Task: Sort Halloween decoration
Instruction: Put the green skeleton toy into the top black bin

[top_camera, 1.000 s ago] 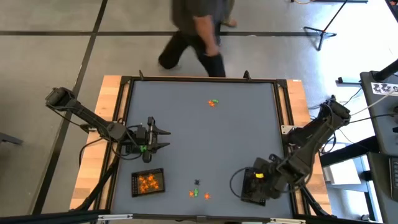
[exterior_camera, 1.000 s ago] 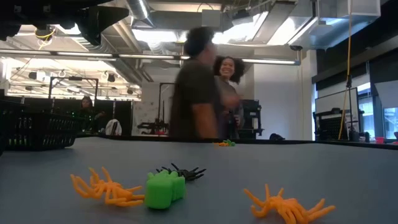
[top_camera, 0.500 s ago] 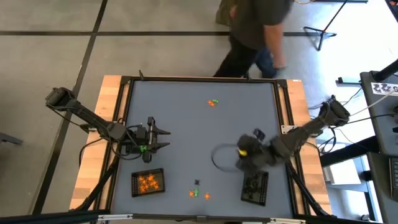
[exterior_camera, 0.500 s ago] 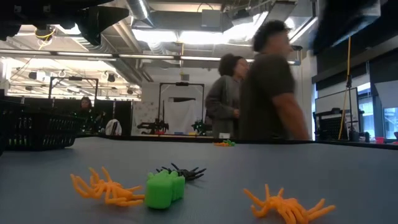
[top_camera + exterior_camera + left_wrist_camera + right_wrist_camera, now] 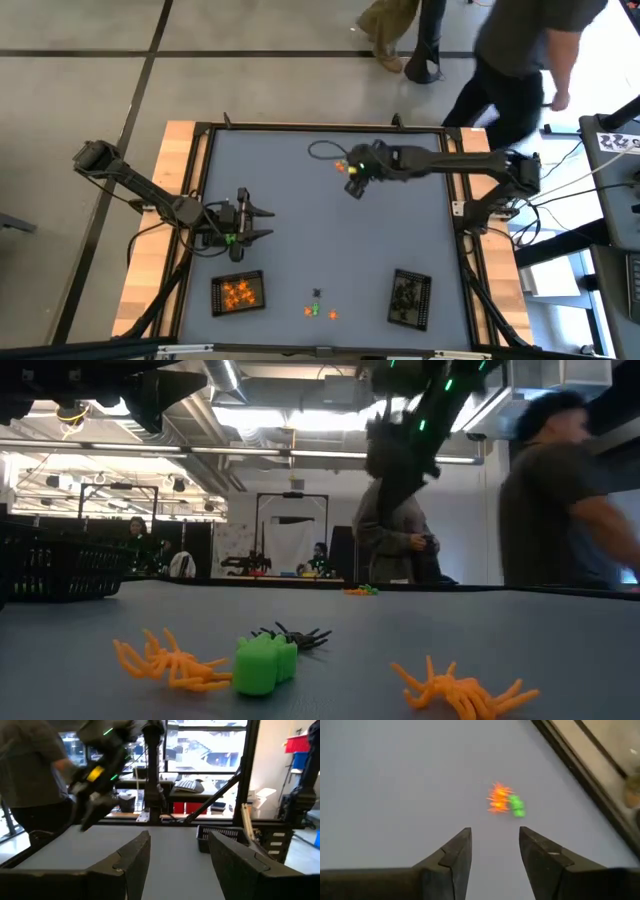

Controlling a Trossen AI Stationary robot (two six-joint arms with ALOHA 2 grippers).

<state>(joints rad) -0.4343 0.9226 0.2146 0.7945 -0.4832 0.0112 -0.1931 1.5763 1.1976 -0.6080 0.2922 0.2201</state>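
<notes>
The flat grey surface point(image 5: 300, 230) carries two black mesh trays point(image 5: 238, 293) near its front edge. The right end effector point(image 5: 356, 188) hovers, fingers parted and empty, just beside tiny orange and green trinkets point(image 5: 504, 803) at the far edge — others lie between the trays. The left end effector point(image 5: 268, 223) waits released.

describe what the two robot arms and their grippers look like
Both arms are dark, almost black, built of slim jointed links, with black cables looping beside them. The right gripper has two dark wedge-shaped fingers tapering to blunt tips, and a yellow patch and green lights show near its wrist. The left gripper has the same dark angular fingers, with a small green spot by it in the high view.
</notes>
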